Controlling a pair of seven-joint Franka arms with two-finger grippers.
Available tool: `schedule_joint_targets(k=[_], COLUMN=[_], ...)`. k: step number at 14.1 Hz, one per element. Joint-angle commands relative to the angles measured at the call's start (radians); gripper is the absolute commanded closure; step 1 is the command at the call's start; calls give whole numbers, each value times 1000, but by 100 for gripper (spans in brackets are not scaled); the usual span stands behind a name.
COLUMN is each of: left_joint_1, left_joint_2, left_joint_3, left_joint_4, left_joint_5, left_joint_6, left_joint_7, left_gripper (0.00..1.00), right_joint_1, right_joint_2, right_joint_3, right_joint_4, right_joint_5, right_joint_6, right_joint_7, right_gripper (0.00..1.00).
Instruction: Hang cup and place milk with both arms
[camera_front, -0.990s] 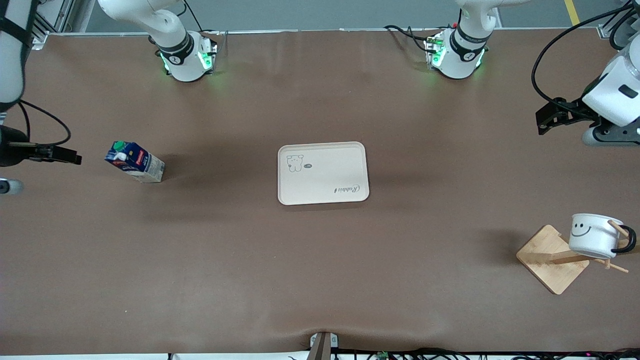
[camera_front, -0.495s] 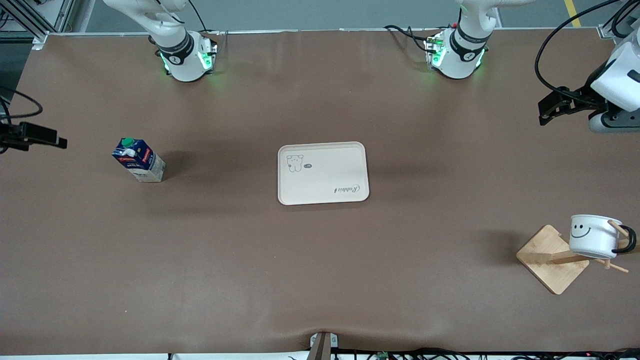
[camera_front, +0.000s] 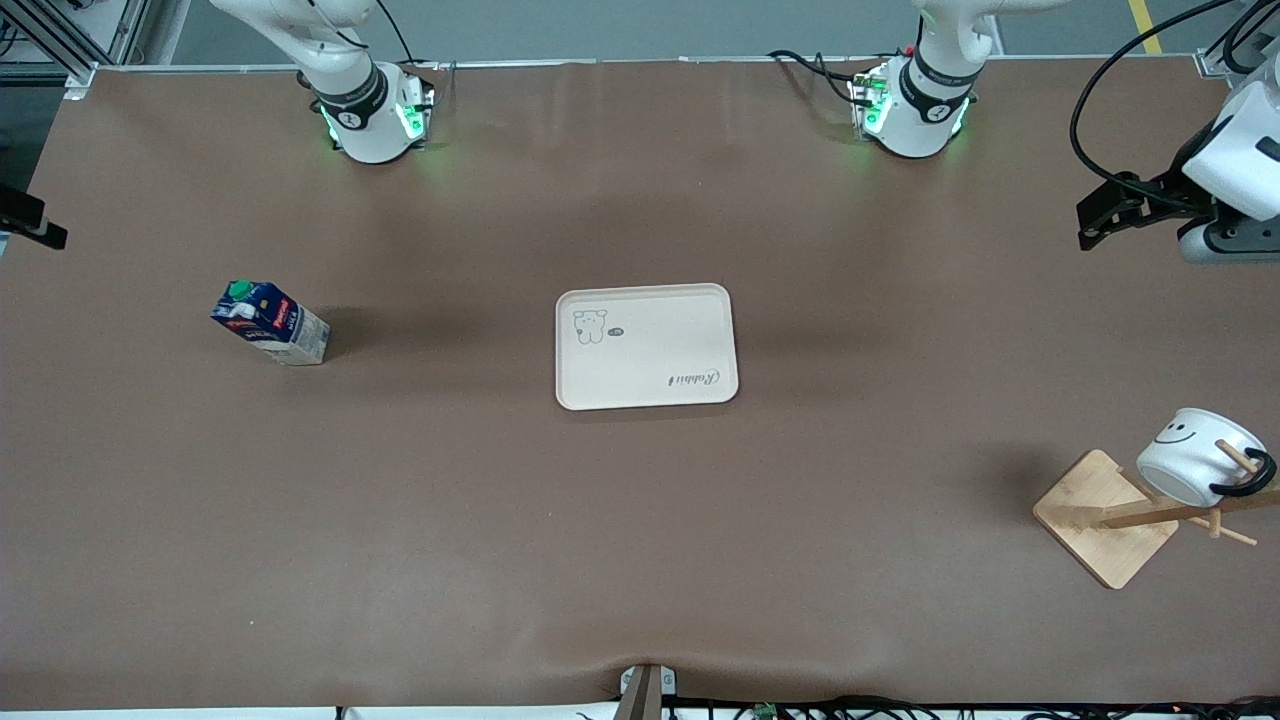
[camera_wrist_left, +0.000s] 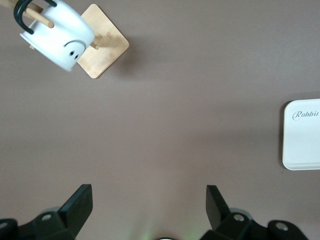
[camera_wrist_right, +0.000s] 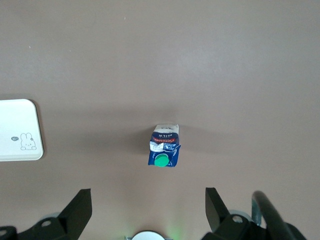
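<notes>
The milk (camera_front: 268, 333), a dark-blue carton with a green cap, stands on the table toward the right arm's end; it also shows in the right wrist view (camera_wrist_right: 164, 146). The cup (camera_front: 1195, 468), white with a smiley face, hangs tilted by its black handle on a peg of the wooden rack (camera_front: 1105, 515) at the left arm's end; it also shows in the left wrist view (camera_wrist_left: 57, 35). My left gripper (camera_front: 1088, 225) (camera_wrist_left: 149, 192) is open and empty, high over the table's end. My right gripper (camera_front: 50, 235) (camera_wrist_right: 149, 192) is open and empty, high over the table near the milk.
A cream tray (camera_front: 700, 310) with a rabbit drawing lies in the middle of the table, between the milk and the rack. It shows at the edge of both wrist views (camera_wrist_left: 302, 155) (camera_wrist_right: 15, 120). The arms' green-lit bases stand along the table's edge.
The cup has tipped on its peg, its face now turned upward. My right gripper has risen and drawn away from the milk toward the table's edge. The left gripper has shifted slightly, at the same height.
</notes>
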Motion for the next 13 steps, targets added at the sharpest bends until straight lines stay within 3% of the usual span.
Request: schedule_joint_targets(k=[1,5,13], left_joint_1=[20,27,40], left_joint_2=[-46,-49,-49], left_joint_3=[11,10,10], left_joint_4=[-42,-39,-44], left_joint_5=[-19,-22,-37], left_joint_6=[15,15,25], left_joint_7=[-9,-9,-1], left_gripper=[0,0,0], right_joint_1=[-13,67,65], right_joint_2=[-185,-173,-167], right_joint_3=[24,-23,-17], right_joint_4=[-278,-217,-196], right_joint_5=[-4,-30,-34], right_joint_6=[105,92,103], right_joint_7=[8,19,18], right_gripper=[0,0,0])
